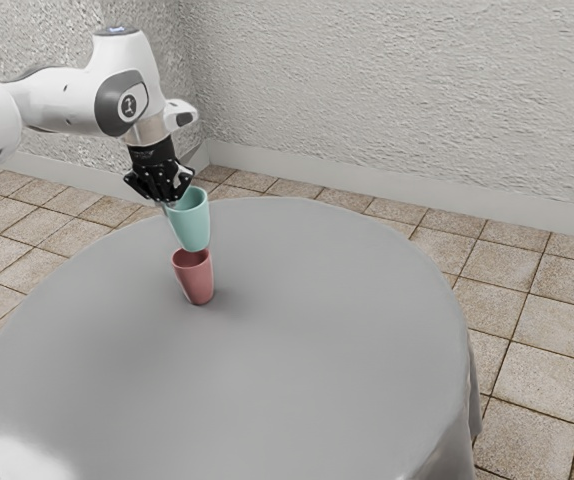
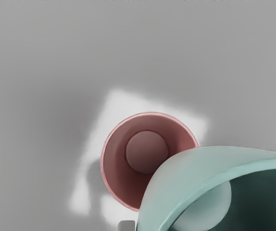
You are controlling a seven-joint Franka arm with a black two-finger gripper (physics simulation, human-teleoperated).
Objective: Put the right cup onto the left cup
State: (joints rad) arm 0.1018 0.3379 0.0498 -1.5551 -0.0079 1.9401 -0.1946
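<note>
- My claw (image 1: pixel 170 203): pinching mint cup (image 1: pixel 193 224) by its wall near the rim, at abt 10-11 o'clock on that rim, ext. view.
- Mint cup: mouth up, base down, long axis approx. vert.; in ext. view mouth twd 12, base a bit twd 5 o'clock. Held up off the table (image 1: pixel 307 350), over pink cup (image 1: pixel 198 281); can't tell if they touch.
- Pink cup: upright on table, mouth up, at abt 11 o'clock from table ctr, ext. view.
- Insides: wrist view shows inner bottoms of both, mint's partly; mint wall hides pt. of pink's mouth. Not nested.
</note>
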